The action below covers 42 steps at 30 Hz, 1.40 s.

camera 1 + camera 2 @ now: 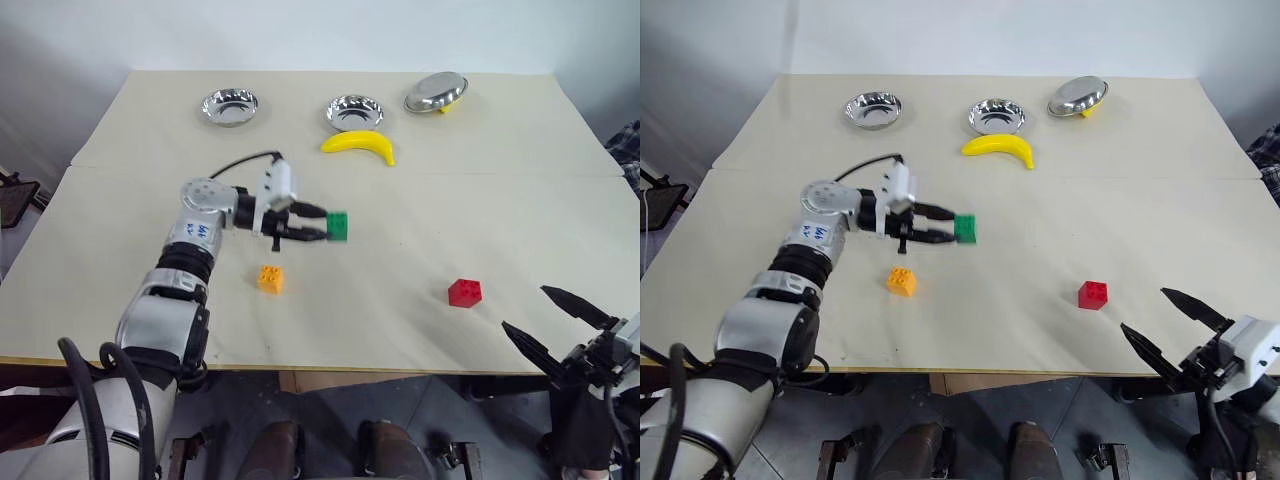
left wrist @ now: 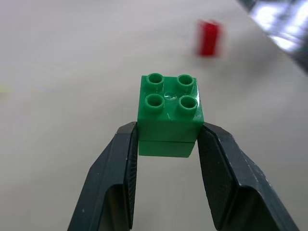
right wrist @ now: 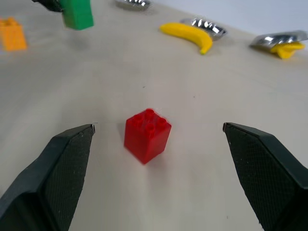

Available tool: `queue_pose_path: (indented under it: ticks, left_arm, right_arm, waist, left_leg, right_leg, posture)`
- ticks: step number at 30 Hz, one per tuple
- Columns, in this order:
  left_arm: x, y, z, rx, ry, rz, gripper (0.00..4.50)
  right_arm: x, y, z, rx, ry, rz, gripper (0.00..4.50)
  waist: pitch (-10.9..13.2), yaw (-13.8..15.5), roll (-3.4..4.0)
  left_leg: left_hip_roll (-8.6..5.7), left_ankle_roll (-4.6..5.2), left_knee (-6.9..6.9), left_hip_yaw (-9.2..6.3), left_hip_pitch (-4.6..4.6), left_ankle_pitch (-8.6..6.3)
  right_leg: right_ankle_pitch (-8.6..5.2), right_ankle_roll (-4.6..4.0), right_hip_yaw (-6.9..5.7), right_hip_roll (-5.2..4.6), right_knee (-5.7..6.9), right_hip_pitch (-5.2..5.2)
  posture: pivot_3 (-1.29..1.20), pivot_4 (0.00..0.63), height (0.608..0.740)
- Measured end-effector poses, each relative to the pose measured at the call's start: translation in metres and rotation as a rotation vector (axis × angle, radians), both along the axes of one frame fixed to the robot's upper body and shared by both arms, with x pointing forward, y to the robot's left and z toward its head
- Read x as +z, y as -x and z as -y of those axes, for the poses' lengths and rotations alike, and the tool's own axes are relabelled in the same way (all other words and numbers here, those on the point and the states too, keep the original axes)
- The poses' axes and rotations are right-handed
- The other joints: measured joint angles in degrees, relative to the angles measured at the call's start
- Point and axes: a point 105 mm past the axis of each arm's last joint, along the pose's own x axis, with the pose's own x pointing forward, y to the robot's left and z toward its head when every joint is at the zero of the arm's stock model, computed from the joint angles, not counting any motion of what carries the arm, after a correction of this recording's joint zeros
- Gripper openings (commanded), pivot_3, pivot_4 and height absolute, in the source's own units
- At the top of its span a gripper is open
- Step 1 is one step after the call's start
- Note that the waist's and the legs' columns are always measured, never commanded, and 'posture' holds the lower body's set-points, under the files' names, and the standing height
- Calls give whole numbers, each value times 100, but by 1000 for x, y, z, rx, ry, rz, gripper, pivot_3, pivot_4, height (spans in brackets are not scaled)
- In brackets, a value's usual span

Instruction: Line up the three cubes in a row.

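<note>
On the beige table (image 1: 420, 300), the left gripper (image 1: 318, 223) is clamping the green cube (image 1: 338, 226), the right gripper (image 1: 545, 318) is gaping near the red cube (image 1: 465, 292), the orange cube (image 1: 270, 279) is lying apart, and no row is forming yet.

my left arm (image 1: 190, 262) is silver-grey with black ribbed joints, blue markings, a black cable looping off the wrist, and tapered black fingers (image 2: 115, 183).

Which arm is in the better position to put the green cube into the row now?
The left. The left gripper is already shut on the green cube, near the orange cube. The right gripper is open and holds nothing, at the table edge to the right of the red cube.
</note>
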Motion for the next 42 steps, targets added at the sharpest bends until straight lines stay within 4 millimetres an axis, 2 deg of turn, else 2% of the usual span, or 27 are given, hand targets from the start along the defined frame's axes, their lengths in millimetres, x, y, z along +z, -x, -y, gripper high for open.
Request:
queue_pose_path:
  ticks: [2,5,10,16,26,42]
  left_arm:
    - [-15,6,22,5,-11,-37,1466]
    - [-26,9,52,33,-20,-51,1466]
    - [-34,10,76,69,-39,-40,1466]
    - [-36,13,79,71,-75,-42,1466]
    - [-40,35,76,40,-132,-64,1466]
    - [-42,31,92,82,-117,-70,1466]
  right_arm:
    - [-1,6,3,13,2,-26,4500]
    - [-3,13,4,30,-3,-50,4500]
    - [-3,20,3,47,1,-74,4500]
    - [0,23,2,56,15,-66,4500]
    - [4,20,-1,64,13,-45,4500]
    - [-2,15,-2,78,6,-50,4500]
  waist:
    - [1,5,-2]
    - [3,-4,-5]
    - [2,-25,-3]
    - [1,-17,-2]
    - [-2,-7,3]
    - [-3,129,4]
  left_leg:
    - [-2,4,1,-3,-3,2]
    - [-1,6,1,-2,-5,4]
    - [1,5,0,8,1,4]
    - [0,5,1,9,6,4]
    - [0,4,5,-10,15,4]
    - [-16,14,15,-29,36,11]
  right_leg:
    - [2,4,5,-6,-2,1]
    - [4,7,19,-7,-6,1]
    - [4,7,18,-7,-4,-2]
    - [4,7,24,-15,-4,1]
    - [4,7,53,-20,-15,24]
    - [12,21,40,-27,-51,68]
  posture:
    - [0,150,740]
    - [0,150,740]
    - [0,150,740]
    - [0,150,740]
    - [0,150,740]
    - [0,150,740]
